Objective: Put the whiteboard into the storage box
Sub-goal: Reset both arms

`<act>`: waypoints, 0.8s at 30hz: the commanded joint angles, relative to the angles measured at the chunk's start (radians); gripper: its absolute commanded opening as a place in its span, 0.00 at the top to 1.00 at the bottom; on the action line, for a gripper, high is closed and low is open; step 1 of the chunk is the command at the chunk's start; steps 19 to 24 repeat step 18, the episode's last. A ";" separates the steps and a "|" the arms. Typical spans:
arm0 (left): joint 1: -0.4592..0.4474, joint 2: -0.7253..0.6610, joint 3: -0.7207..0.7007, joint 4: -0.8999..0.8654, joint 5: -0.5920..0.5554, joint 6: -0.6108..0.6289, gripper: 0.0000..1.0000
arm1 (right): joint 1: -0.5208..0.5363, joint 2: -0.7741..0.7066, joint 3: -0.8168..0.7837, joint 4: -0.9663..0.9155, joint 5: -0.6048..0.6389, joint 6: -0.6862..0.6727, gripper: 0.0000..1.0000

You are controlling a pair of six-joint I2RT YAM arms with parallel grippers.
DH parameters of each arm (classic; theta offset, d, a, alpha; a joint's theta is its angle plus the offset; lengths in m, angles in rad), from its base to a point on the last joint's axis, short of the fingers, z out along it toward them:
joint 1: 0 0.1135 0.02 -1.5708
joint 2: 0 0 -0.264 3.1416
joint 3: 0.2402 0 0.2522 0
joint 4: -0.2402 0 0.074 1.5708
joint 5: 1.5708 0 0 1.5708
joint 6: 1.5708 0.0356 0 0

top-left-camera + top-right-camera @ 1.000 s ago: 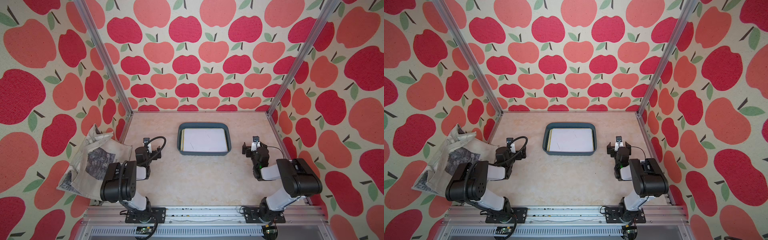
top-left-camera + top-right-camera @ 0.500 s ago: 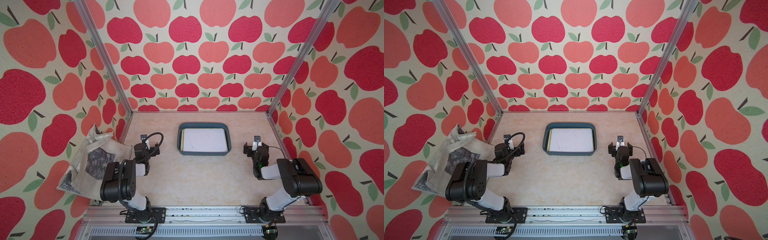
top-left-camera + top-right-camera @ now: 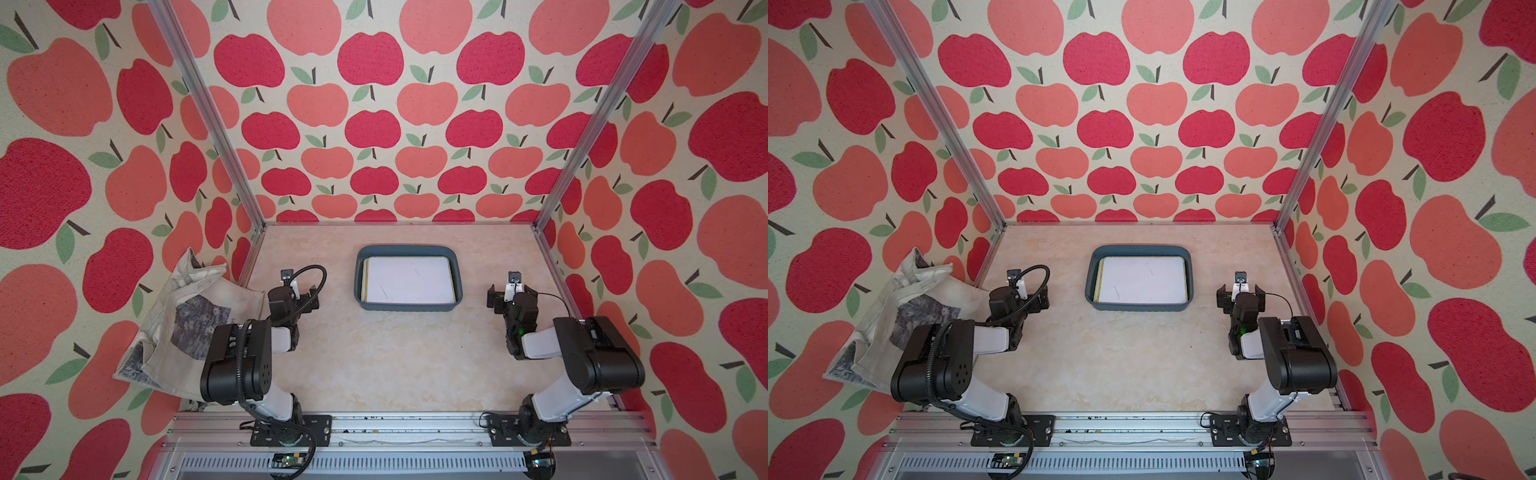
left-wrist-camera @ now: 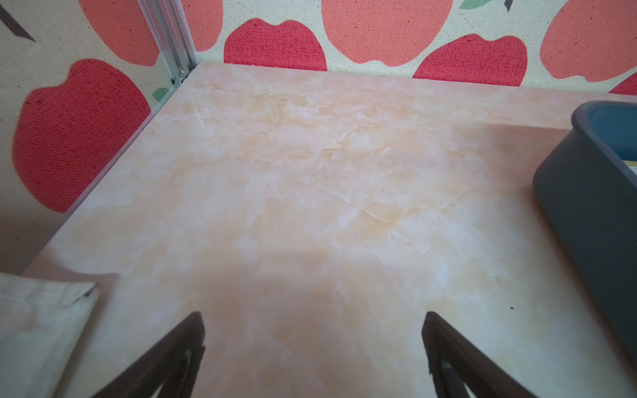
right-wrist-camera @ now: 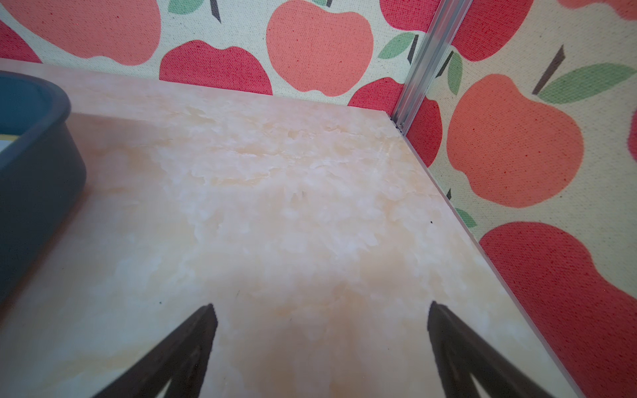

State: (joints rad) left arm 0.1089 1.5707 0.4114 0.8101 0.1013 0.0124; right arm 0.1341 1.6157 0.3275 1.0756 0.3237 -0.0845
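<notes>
In both top views the dark blue-grey storage box (image 3: pixel 407 307) (image 3: pixel 1140 308) sits at the middle back of the table. A white whiteboard (image 3: pixel 409 280) (image 3: pixel 1142 279) lies flat inside it, on top of another board with a yellow edge. My left gripper (image 3: pixel 297 297) (image 4: pixel 312 318) hovers left of the box, open, with bare table between its fingers. On the box's right side my right gripper (image 3: pixel 512 296) (image 5: pixel 322 310) stands open and holds nothing. Each wrist view catches only a corner of the box (image 4: pixel 586 193) (image 5: pixel 31 165).
A crumpled printed cloth bag (image 3: pixel 187 328) (image 3: pixel 892 316) lies at the table's left edge beside the left arm; its corner shows in the left wrist view (image 4: pixel 38 324). Apple-patterned walls and aluminium posts (image 3: pixel 208 112) enclose the marble-look table (image 3: pixel 395 365).
My left gripper has drifted slightly back. My right gripper has shifted slightly. The box and whiteboard have stayed put.
</notes>
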 commanded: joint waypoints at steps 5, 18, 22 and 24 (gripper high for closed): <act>-0.003 0.002 0.011 -0.004 -0.012 -0.014 0.01 | -0.008 -0.013 0.015 -0.011 0.016 0.020 0.01; -0.003 0.002 0.012 -0.007 -0.011 -0.013 0.00 | -0.008 -0.013 0.016 -0.010 0.017 0.021 0.01; -0.003 0.002 0.012 -0.007 -0.011 -0.013 0.00 | -0.008 -0.013 0.016 -0.010 0.017 0.021 0.01; -0.003 0.002 0.012 -0.007 -0.011 -0.013 0.00 | -0.008 -0.013 0.016 -0.010 0.017 0.021 0.01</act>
